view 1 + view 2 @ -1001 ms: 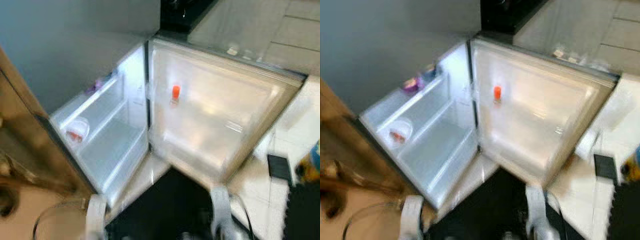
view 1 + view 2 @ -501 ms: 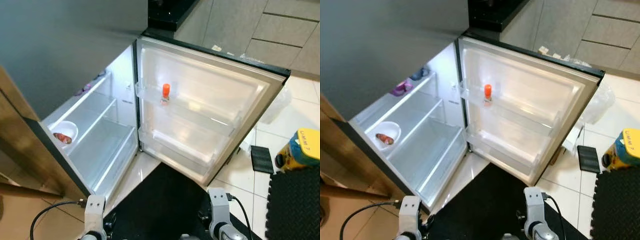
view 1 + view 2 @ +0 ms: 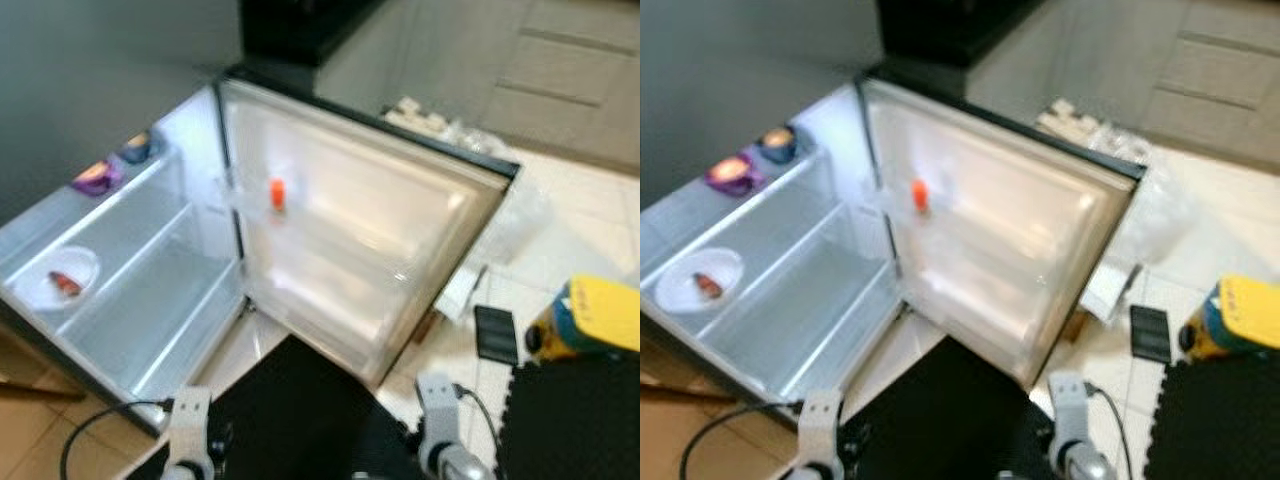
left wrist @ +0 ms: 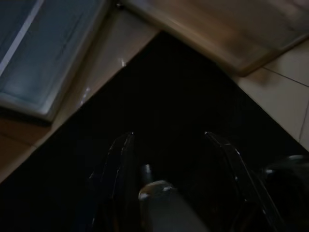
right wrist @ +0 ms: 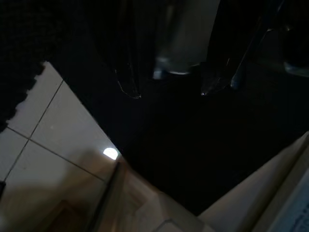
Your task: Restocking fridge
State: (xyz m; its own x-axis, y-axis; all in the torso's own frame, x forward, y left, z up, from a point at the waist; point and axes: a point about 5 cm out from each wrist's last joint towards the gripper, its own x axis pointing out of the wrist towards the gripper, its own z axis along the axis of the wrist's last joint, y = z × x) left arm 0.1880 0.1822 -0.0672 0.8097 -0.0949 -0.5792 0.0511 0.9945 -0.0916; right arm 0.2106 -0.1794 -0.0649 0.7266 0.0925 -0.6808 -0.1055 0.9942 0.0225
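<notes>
Nearest, at the bottom edge of the eye views: two silver arms hanging low over a black floor mat (image 3: 300, 400). Left tool (image 4: 174, 179) over the mat in its wrist view, long black fingers (image 4: 118, 164) spread apart, nothing between them. Right tool (image 5: 169, 87) likewise over the mat, fingers (image 5: 128, 72) apart and empty, pale floor tiles (image 5: 53, 154) just past the mat's edge. To the right on the tiles: a yellow and blue container (image 3: 590, 320) beside a small flat black object (image 3: 495, 333). Just beyond the mat: a small white-lined fridge (image 3: 130, 290), open, its door (image 3: 350, 250) swung wide to the right. On the door's upper rack, a small orange bottle (image 3: 277, 193), upright. On the middle shelf at the left, a white bowl (image 3: 55, 280) with something red inside. On the top shelf, a purple bowl (image 3: 97, 178) and, just behind it, a blue bowl (image 3: 137, 148). Farthest: grey cabinet fronts (image 3: 520, 60) beyond the door.
</notes>
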